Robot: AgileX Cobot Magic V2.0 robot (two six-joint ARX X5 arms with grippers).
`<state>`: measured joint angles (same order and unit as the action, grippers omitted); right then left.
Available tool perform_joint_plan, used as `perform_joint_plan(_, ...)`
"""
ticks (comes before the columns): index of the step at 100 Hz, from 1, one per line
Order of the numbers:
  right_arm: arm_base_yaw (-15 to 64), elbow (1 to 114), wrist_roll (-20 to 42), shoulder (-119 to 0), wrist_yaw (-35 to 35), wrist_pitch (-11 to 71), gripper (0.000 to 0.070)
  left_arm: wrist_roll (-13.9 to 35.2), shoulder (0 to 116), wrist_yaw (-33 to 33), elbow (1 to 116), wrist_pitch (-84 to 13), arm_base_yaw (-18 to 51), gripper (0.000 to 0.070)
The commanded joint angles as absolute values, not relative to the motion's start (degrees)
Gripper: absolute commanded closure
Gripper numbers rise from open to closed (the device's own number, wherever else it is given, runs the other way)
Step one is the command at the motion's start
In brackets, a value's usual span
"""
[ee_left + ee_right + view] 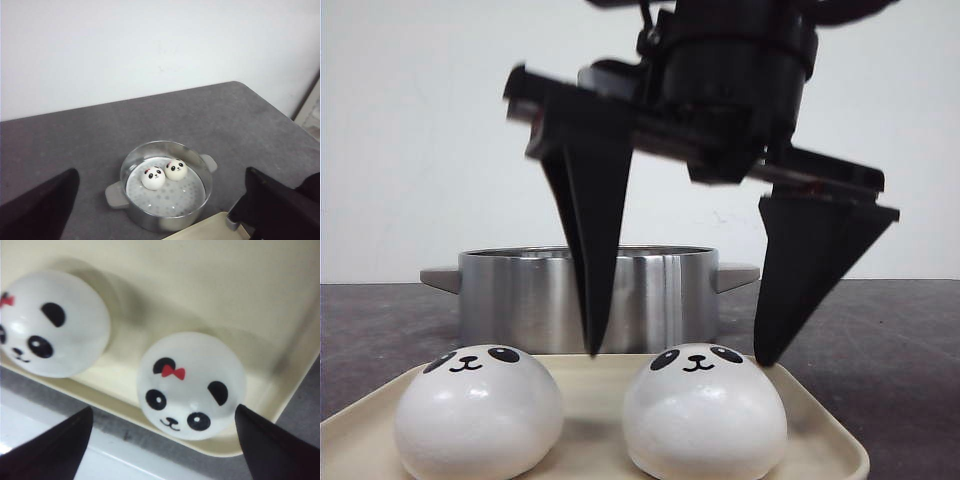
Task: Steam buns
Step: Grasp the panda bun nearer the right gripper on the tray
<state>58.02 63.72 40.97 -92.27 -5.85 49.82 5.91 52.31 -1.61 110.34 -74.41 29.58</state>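
Two white panda-face buns sit on a cream tray (592, 385) in front: the left bun (478, 410) and the right bun (705, 415). My right gripper (678, 355) is open, its two black fingers hanging on either side of the right bun's top, just above it. In the right wrist view the gripper (164, 410) frames the red-bow bun (192, 385); the other bun (55, 322) lies beside it. Two more buns (153, 177) (176, 169) rest in the steel pot (150, 220). My left gripper (160, 220) is open, high above the pot and empty.
The steel pot (520, 295) with two side handles stands right behind the tray on the dark grey table (910, 340). A corner of the tray (210, 231) shows beside the pot. A white wall is at the back.
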Motion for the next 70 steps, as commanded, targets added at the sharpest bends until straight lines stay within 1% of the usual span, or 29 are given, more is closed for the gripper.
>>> perform_joint_plan(1,58.5,64.6,41.7,-94.6,-5.6,49.5,0.0187,5.6,53.1,-1.7,111.4,-73.9,30.3,0.0028)
perform_joint_plan(18,58.2,64.6,41.7,-98.1,-4.4,49.1,0.0192,5.6,53.1,-1.7,111.0,-73.8,31.4,0.0028)
perform_joint_plan(20,58.2,64.6,41.7,-98.4,-4.4,49.1,0.0198,5.6,53.1,-1.7,110.9,-73.8,31.5,0.0028)
perform_joint_plan(22,58.1,64.6,41.6,-98.7,-4.4,49.0,0.0218,5.6,53.1,-1.7,110.9,-73.8,31.6,0.0028)
perform_joint_plan(25,58.1,64.6,41.6,-98.9,-4.3,49.0,0.0276,5.6,53.1,-1.7,110.9,-73.8,31.8,0.0028)
perform_joint_plan(28,58.0,64.6,41.6,-98.9,-3.8,48.9,0.0366,5.6,53.1,-1.7,110.9,-73.8,32.0,0.0028)
perform_joint_plan(31,58.0,64.6,41.6,-99.0,-3.1,48.7,0.0487,5.6,53.1,-1.7,110.9,-73.8,32.2,0.0028)
perform_joint_plan(35,58.1,64.6,41.6,-99.0,-2.5,48.3,0.0680,5.5,53.1,-1.8,110.9,-73.8,32.4,0.0028)
perform_joint_plan(36,58.1,64.6,41.5,-99.0,-2.5,48.2,0.0700,5.5,53.1,-1.7,110.9,-73.8,32.5,0.0028)
perform_joint_plan(38,58.1,64.6,41.3,-99.0,-2.4,47.9,0.0700,5.5,53.1,-1.8,110.9,-73.8,32.6,0.0028)
perform_joint_plan(39,58.1,64.6,41.4,-98.9,-2.2,47.8,0.0686,5.5,53.1,-1.8,110.9,-73.8,32.7,0.0028)
perform_joint_plan(56,58.3,65.8,41.1,-95.5,0.5,50.1,0.0688,5.5,53.1,-1.7,110.9,-73.8,33.4,0.0028)
perform_joint_plan(70,59.5,72.1,39.4,-89.4,1.5,52.6,0.0688,5.5,53.1,-1.7,110.9,-73.8,33.5,0.0028)
